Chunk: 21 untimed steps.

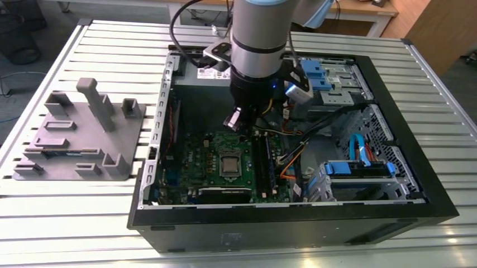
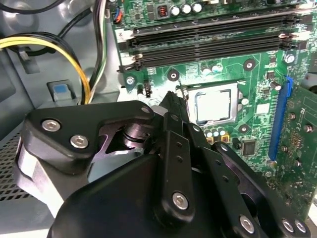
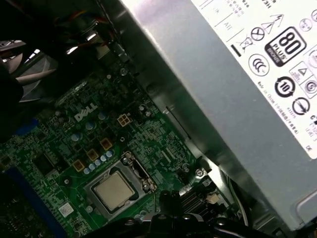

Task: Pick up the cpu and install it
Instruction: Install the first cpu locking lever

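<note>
The open computer case (image 1: 417, 201) lies on a slatted table (image 1: 67, 218); inside, the green motherboard (image 1: 198, 162) carries the cpu (image 2: 214, 106), seated in its socket. The gripper (image 2: 171, 99) hangs just above the board near it, fingers pressed together, holding nothing

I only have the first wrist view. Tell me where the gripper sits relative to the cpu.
Observer: In the exterior view the gripper hangs inside the open computer case, apart from the cpu, which lies flat on the motherboard.
Operator: Report what lies outside the case.
Observer: A grey fixture stands on the slatted table, at the exterior view's left of the case.
Operator: Now the second wrist view.
Observer: Long black memory slots run beside the cpu's socket.
</note>
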Tool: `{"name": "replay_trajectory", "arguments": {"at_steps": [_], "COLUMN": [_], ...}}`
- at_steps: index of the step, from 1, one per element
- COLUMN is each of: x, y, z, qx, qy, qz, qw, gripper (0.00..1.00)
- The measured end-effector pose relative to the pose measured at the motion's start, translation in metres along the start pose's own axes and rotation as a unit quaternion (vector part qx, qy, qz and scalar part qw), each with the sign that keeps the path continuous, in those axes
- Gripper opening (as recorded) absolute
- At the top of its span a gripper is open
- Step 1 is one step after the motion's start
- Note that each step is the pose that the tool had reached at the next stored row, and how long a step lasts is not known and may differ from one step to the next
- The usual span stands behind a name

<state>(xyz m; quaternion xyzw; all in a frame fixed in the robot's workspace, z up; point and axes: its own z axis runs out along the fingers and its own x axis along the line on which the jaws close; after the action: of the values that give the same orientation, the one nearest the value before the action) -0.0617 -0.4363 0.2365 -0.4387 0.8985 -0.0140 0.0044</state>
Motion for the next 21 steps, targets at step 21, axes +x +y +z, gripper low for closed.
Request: {"name": "replay_trajectory", "arguments": {"at_steps": [21], "x": [0.0039], "y": [-0.0013], "z": [0.0155], "qx": [0.0125], "qy": [0.0014], "qz": [0.064], "qw": [0.9979], "gripper": [0.11]}}
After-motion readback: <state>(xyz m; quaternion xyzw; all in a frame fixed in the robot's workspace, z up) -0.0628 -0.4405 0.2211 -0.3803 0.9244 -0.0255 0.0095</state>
